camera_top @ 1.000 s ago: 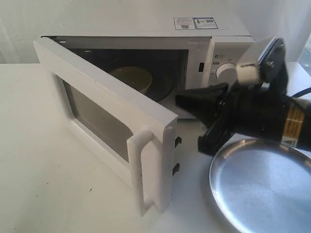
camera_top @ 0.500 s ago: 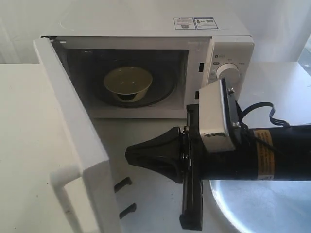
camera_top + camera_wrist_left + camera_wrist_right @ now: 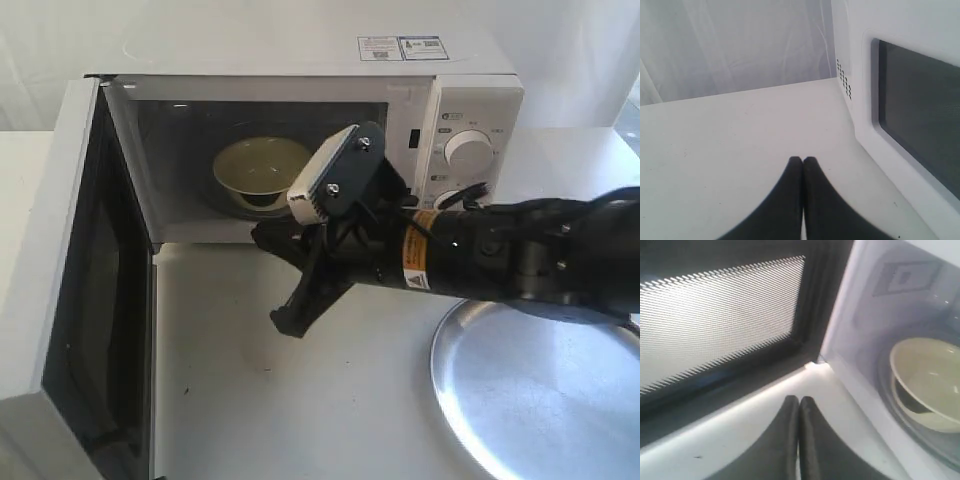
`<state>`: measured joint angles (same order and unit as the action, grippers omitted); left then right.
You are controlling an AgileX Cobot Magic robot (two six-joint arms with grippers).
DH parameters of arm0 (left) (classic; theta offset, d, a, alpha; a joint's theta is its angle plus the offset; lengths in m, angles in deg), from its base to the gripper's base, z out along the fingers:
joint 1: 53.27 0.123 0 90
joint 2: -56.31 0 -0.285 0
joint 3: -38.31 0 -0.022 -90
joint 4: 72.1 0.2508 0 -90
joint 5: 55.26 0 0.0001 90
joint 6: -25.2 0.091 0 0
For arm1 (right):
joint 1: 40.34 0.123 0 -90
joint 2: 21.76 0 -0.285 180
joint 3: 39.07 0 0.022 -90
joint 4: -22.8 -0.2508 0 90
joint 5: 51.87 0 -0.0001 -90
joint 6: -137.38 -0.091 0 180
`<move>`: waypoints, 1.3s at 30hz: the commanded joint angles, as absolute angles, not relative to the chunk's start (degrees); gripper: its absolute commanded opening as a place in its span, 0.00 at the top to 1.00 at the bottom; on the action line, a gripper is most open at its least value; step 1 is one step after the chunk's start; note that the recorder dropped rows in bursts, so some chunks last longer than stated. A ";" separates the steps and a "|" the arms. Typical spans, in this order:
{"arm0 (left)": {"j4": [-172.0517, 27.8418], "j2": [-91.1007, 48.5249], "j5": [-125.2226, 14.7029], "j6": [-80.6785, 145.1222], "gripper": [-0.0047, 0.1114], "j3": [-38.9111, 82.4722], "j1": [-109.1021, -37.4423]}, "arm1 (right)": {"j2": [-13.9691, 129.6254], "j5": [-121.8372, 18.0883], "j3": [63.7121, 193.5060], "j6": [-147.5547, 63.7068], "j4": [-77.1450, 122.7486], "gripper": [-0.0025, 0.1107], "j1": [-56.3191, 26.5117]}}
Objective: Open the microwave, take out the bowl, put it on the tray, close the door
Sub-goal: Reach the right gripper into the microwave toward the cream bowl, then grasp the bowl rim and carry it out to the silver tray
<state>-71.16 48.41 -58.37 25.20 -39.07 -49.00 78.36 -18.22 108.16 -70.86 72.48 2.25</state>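
Note:
The white microwave (image 3: 440, 60) stands with its door (image 3: 60, 260) swung wide to the left, dark inner window (image 3: 715, 315) facing the cavity. Inside, the cream bowl (image 3: 262, 168) rests on the turntable, also seen as the bowl (image 3: 927, 380) in the right wrist view. My right gripper (image 3: 260, 235) is shut and empty, hovering just in front of the cavity's lower sill, below the bowl; its tips (image 3: 799, 401) press together. The silver tray (image 3: 540, 390) lies at the front right. My left gripper (image 3: 802, 160) is shut and empty above the table, beside the door's outer window (image 3: 920, 125).
The right arm (image 3: 520, 260) stretches across from the right, above the tray's far rim. Two round knobs (image 3: 466, 148) sit on the microwave's control panel. The open door blocks the left front of the white table (image 3: 300, 420). A pale curtain (image 3: 730, 45) hangs behind.
The door swung from half open to wide open at the left. My right gripper swept left from beside the knobs, then moved toward the cavity opening.

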 commanded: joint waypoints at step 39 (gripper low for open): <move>-71.61 48.52 -58.69 25.20 0.96 -38.91 -49.07 | 109.07 -53.52 149.78 -55.24 69.39 0.98 5.91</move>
<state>-71.16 48.41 -58.37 25.20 -39.07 -49.00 109.88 -52.86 149.30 -54.08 70.84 5.91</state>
